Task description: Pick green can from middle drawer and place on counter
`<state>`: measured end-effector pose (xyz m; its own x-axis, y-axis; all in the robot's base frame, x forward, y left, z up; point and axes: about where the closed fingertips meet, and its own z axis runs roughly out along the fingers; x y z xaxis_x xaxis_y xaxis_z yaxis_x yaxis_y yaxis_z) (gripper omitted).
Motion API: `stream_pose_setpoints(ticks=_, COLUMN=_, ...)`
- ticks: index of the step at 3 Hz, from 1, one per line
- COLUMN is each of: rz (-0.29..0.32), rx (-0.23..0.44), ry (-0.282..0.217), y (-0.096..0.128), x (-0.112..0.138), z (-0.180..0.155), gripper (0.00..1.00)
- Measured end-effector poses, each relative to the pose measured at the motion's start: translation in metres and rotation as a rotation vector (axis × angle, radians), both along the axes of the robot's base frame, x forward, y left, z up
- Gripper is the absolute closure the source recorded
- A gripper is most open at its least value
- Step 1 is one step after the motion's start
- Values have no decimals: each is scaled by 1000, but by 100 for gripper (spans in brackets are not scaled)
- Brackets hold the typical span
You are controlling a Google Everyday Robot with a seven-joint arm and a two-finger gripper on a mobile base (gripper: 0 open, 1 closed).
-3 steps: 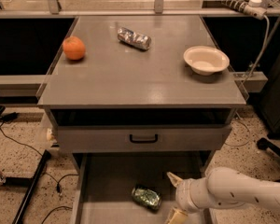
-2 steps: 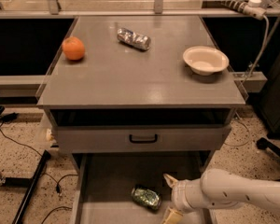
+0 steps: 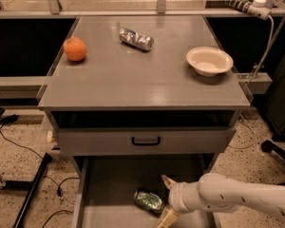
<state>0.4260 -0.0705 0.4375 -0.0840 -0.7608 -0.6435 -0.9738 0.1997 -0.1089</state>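
Middle drawer [image 3: 109, 184]: green can [image 3: 148, 201], gripper [image 3: 166, 201] beside

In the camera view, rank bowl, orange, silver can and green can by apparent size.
1. Bowl
2. Silver can
3. Orange and green can: look alike, so unranked.
The open hand sits just right of the green can, inside the drawer.

A smooth white rounded arm [image 3: 237, 201] with small dark specks ends bottom-centre in tapered cream fingers [image 3: 167, 181].

The lower edge is cutting off the near end of the middle drawer [image 3: 109, 189] and part of the gripper [image 3: 167, 199] inside it.
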Motion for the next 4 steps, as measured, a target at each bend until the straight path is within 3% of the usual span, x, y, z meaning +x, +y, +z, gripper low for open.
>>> stream_pose_setpoints(ticks=2, rz=-13, rx=146, ry=39, y=21, x=2, z=-32, gripper=0)
stream_pose_setpoints(ticks=4, rz=-89, rx=198, ry=57, y=22, x=11, z=-60, gripper=0)
